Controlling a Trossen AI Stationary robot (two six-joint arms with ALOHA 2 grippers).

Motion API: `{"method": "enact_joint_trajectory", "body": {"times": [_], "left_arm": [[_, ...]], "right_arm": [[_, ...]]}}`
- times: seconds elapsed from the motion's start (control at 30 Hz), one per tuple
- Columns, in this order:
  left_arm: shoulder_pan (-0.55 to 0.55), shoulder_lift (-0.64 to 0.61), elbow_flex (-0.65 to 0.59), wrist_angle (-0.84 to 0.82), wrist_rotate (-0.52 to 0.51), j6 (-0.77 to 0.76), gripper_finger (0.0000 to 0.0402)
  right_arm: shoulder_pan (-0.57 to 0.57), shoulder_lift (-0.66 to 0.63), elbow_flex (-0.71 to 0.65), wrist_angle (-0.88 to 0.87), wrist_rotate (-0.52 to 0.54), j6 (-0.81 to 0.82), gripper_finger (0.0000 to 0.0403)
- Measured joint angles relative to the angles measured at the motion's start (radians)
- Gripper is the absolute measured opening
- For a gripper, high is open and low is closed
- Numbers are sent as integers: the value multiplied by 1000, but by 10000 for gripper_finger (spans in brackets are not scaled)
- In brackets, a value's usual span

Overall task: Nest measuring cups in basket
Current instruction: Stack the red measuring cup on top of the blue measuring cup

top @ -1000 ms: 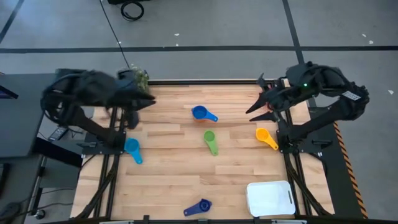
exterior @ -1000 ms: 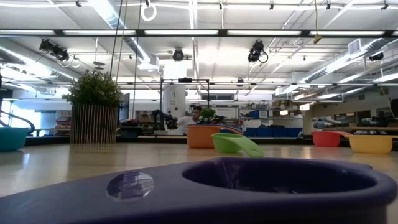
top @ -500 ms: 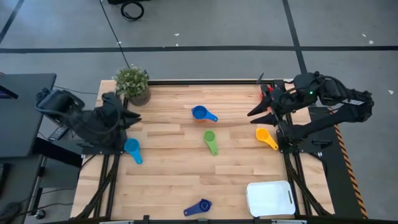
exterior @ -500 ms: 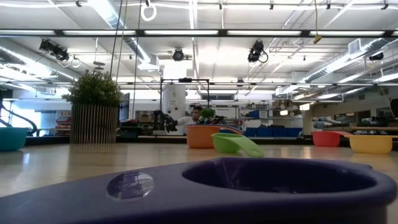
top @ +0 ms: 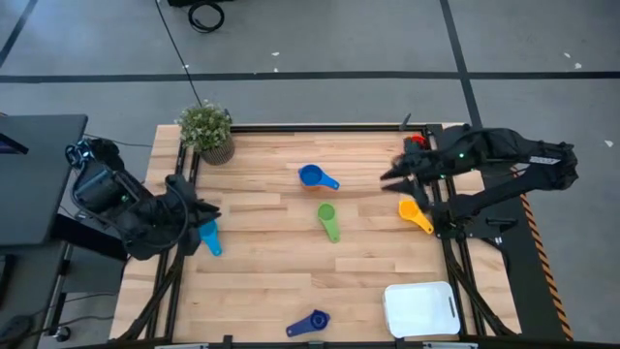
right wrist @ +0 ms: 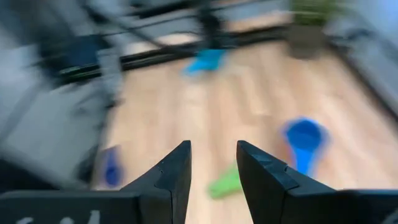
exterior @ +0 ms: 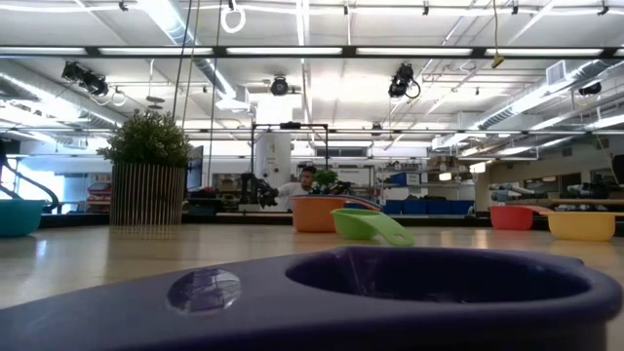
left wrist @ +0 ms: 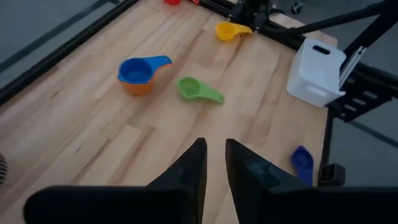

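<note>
basket: we see the shallow white plastic basket [top: 419,308] empty at the near right table edge
cups: small round plastic measuring cups [top: 327,221] lie scattered, only the blue one nested in the orange one
progress: we judge nothing done
left gripper [left wrist: 212,163]: narrowly open, empty, at left edge
right gripper [right wrist: 211,163]: open, empty, above far right

Seven measuring cups lie on the tabletop [top: 271,281]: one orange, one blue [top: 312,176], one green [top: 327,220], one yellow [top: 414,214], one light blue [top: 207,236], one dark blue [top: 309,324], one red [top: 417,142]. One white basket [top: 420,309]. One potted plant [top: 206,131]. Two robot arms, each with one pincer: left [top: 206,212], right [top: 390,173].
</note>
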Motion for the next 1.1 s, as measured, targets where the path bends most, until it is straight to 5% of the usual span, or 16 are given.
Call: {"method": "enact_joint_trajectory", "body": {"times": [0.17,0.3,0.63,0.77,1.1], "left_arm": [[-18,-1,0,22,-26,8,66],[-23,-1,0,22,-30,11,66],[-23,-1,0,21,-30,16,66],[-23,-1,0,21,-30,16,66],[-23,0,0,21,-30,18,66]], "right_arm": [[-45,24,0,-58,342,206,131],[-111,59,0,-136,430,305,129],[-367,193,0,-295,432,442,129],[-495,248,0,-398,356,476,129],[-747,413,0,-491,263,365,129]]}}
